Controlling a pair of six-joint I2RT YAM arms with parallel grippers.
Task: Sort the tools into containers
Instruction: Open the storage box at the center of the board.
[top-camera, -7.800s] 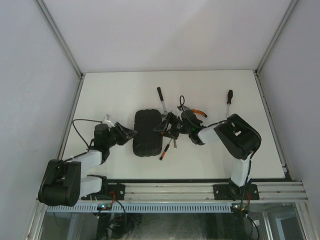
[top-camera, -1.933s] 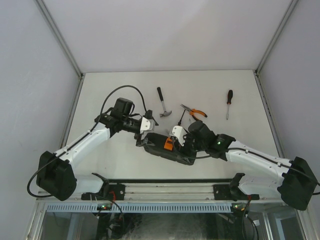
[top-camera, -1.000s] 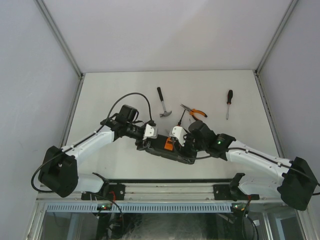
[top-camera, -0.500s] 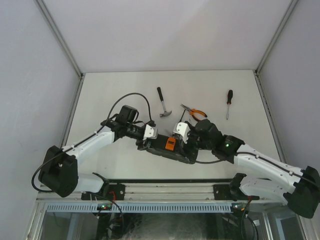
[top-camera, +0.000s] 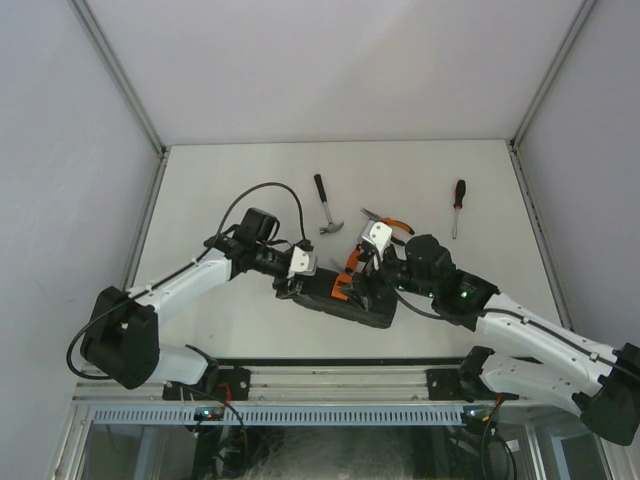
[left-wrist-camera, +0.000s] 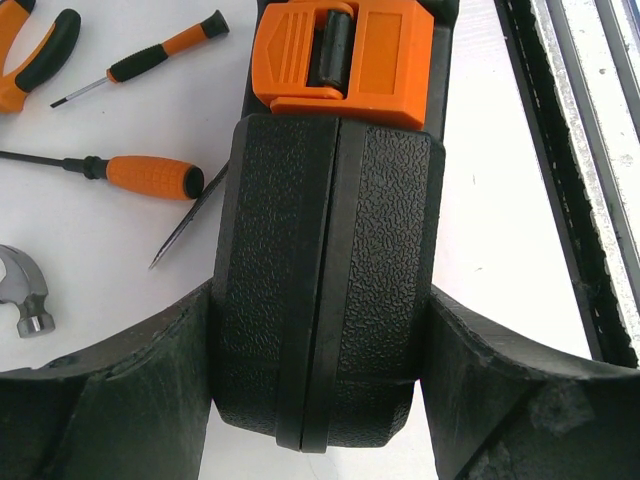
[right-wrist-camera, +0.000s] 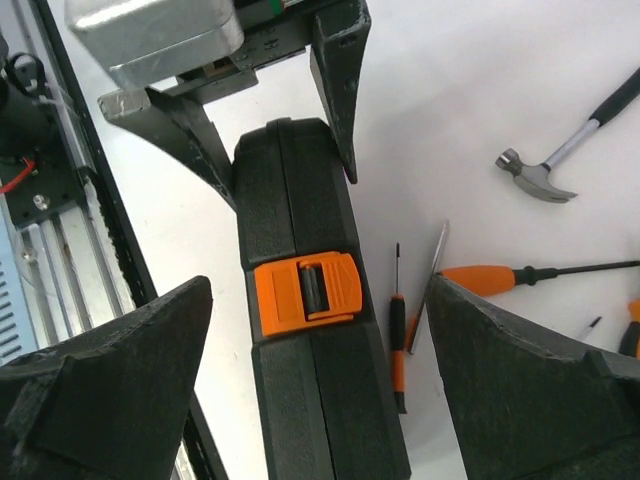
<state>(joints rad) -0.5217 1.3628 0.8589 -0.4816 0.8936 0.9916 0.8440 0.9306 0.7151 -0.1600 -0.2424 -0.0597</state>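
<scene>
The black tool case (top-camera: 350, 303) stands on its edge, closed, orange latch (top-camera: 343, 292) facing up. My left gripper (top-camera: 298, 284) is shut on its left end; in the left wrist view the fingers (left-wrist-camera: 110, 400) press both sides of the case (left-wrist-camera: 325, 250). My right gripper (top-camera: 358, 272) is open above the case, its fingers (right-wrist-camera: 100, 390) wide apart on either side of the latch (right-wrist-camera: 305, 290), not touching. The hammer (top-camera: 325, 203), the pliers (top-camera: 392, 224) and a black-handled screwdriver (top-camera: 458, 205) lie on the table beyond.
Slim screwdrivers (right-wrist-camera: 398, 350) and an orange-handled one (right-wrist-camera: 510, 275) lie on the white table right behind the case. The table's near edge and the metal rail (left-wrist-camera: 580, 150) run close along the case's other side.
My right gripper has lifted off the latch, drawn back to the right and opened wide. My left gripper still holds the case on its edge in the same place.
</scene>
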